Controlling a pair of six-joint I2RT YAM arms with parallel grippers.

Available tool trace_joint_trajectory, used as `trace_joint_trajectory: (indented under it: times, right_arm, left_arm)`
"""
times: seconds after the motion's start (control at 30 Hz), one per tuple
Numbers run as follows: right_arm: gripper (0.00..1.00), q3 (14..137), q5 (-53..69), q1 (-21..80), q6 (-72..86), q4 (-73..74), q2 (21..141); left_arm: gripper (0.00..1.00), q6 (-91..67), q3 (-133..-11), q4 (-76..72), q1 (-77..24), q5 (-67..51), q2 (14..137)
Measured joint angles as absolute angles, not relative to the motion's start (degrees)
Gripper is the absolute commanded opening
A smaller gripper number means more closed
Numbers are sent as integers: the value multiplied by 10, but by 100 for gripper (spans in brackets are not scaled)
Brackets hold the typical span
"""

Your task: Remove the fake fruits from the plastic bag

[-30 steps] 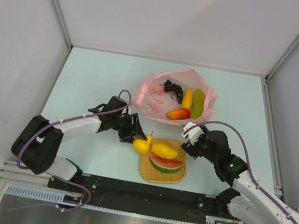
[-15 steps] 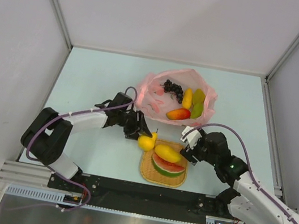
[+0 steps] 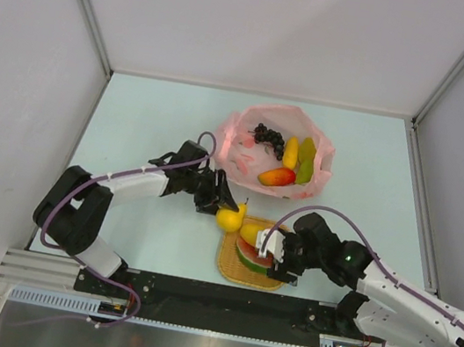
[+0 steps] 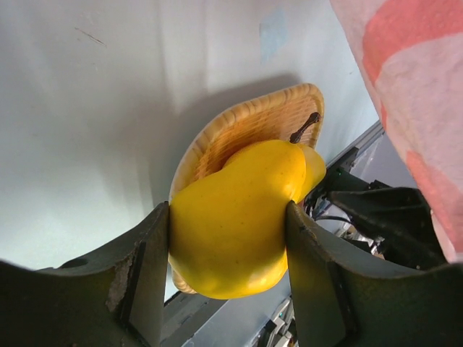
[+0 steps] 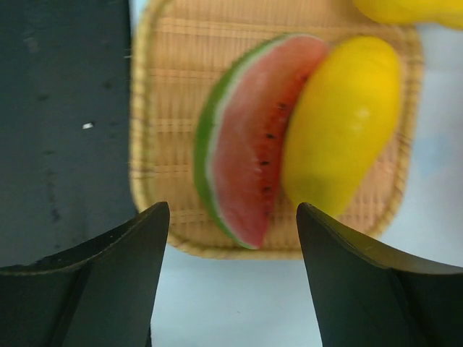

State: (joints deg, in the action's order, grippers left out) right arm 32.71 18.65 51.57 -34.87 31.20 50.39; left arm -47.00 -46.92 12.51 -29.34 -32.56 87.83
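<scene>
Surface: pale table (image 3: 142,123) boxed in by plain grey walls, with both arms based at its near edge.
Tray (image 3: 224,272): woven square near the table's front edge. It already carries a watermelon slice (image 3: 249,255) and a mango (image 3: 251,231) lying side by side.
Bag (image 3: 238,128): pink and open-mouthed, just beyond the tray's far side. Inside it are grapes (image 3: 268,135), a banana (image 3: 291,150), a green fruit (image 3: 307,159) and a red-orange fruit (image 3: 277,177).
Left gripper (image 3: 222,210): clamped across the belly of a yellow fruit (image 4: 235,224), held over the tray's far-left corner.
Right gripper (image 3: 276,257): jaws spread with nothing between them, hovering over the tray's near-right part, above the slice and mango.
Fruit's axis: pear-shaped, its long axis running roughly along the fingers. The narrow stem end leads away from the wrist, out over the tray, and the fat end sits deepest in the grip.
Step in hand: probably setting the yellow fruit on the tray.
Doing it well: carry it further in, over the bare weave left of the mango. Lower it until the belly all but rests there, and only then let go. Glossy and rounded, it would likely roll off the shallow rim if dropped from the corner, so laying it lengthwise against the mango should steady it. The right gripper crowds the same tray and ought to keep clear.
</scene>
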Motion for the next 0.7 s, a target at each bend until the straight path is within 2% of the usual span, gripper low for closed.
trace_joint_trajectory:
  times: [0.07, 0.1, 0.17, 0.2, 0.4, 0.63, 0.7]
  right_arm:
    - [76, 327, 193, 538, -357, 324, 501]
    - [76, 327, 196, 549, -361, 328, 501]
    - [76, 327, 193, 566, -364, 329, 501]
    - [76, 326, 188, 575, -367, 326, 501]
    - [71, 307, 154, 609, -376, 297, 503]
    - [67, 271, 111, 642, -387, 240, 516]
    - [61, 260, 99, 655, -395, 222, 522]
  left_arm:
    - [16, -470, -467, 123, -298, -332, 878]
    - [37, -470, -467, 122, -302, -334, 879]
    - [52, -470, -467, 118, -312, -339, 879]
    - [62, -471, -467, 116, -316, -343, 880]
    - [76, -476, -464, 108, -328, -347, 889]
    - [85, -476, -454, 107, -324, -343, 885]
    - [87, -477, -448, 103, -323, -343, 880]
